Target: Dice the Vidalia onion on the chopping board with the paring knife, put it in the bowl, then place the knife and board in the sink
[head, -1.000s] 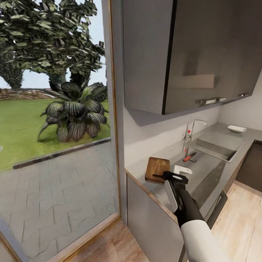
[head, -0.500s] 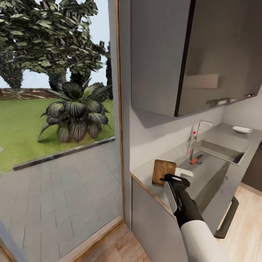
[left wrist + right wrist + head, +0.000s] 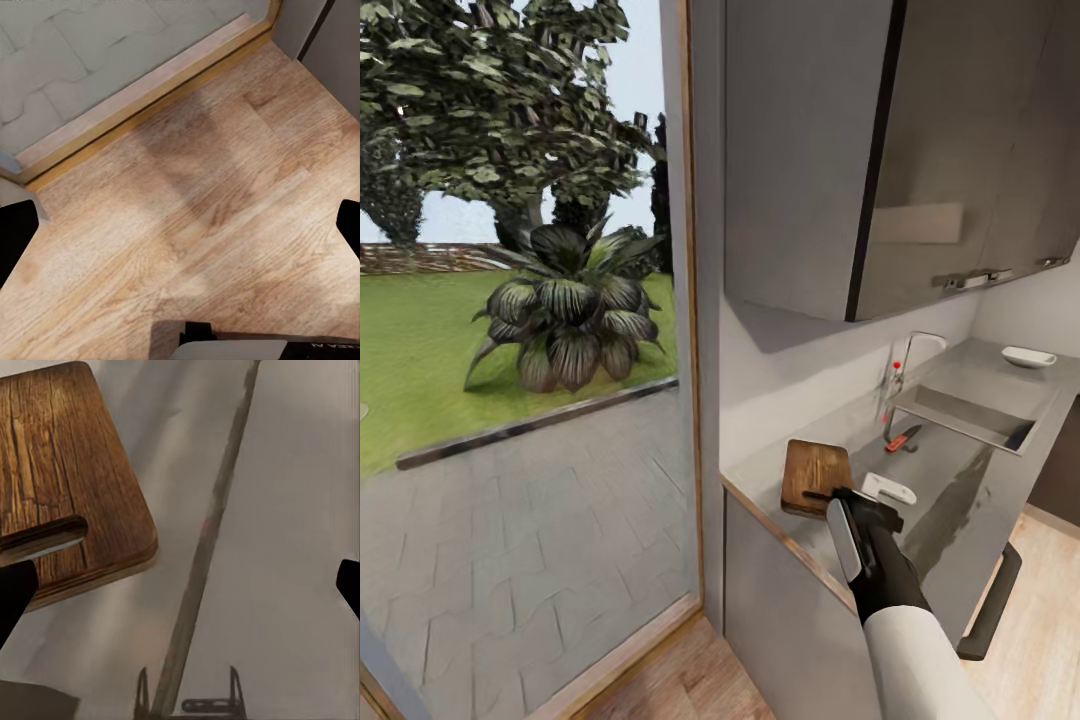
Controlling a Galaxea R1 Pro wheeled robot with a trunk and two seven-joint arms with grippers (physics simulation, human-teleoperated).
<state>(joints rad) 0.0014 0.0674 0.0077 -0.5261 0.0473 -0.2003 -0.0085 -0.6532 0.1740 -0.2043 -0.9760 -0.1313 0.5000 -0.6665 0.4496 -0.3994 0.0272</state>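
Observation:
The chopping board (image 3: pixel 815 472) lies at the left end of the countertop (image 3: pixel 940 480); its rounded corner (image 3: pixel 67 502) shows close up in the right wrist view. My right gripper (image 3: pixel 855 495) hovers open at the board's near right corner, holding nothing (image 3: pixel 180 592). Farther along, the paring knife (image 3: pixel 903 438) lies by the sink (image 3: pixel 960 415), below the tap (image 3: pixel 905 360). The bowl (image 3: pixel 1028 356) sits beyond the sink. The Vidalia onion is hidden. My left gripper (image 3: pixel 180 232) hangs open over the wood floor.
A tall glass pane (image 3: pixel 530 400) with a wooden frame fills the left, right beside the counter end. Dark wall cabinets (image 3: pixel 900 150) hang above the worktop. A black oven handle (image 3: pixel 990 605) juts from the lower cabinets. Pale wood floor (image 3: pixel 195 210) lies below.
The head view has panned, so the counter sits farther right in the picture. My right gripper has drifted slightly toward the board's near right corner.

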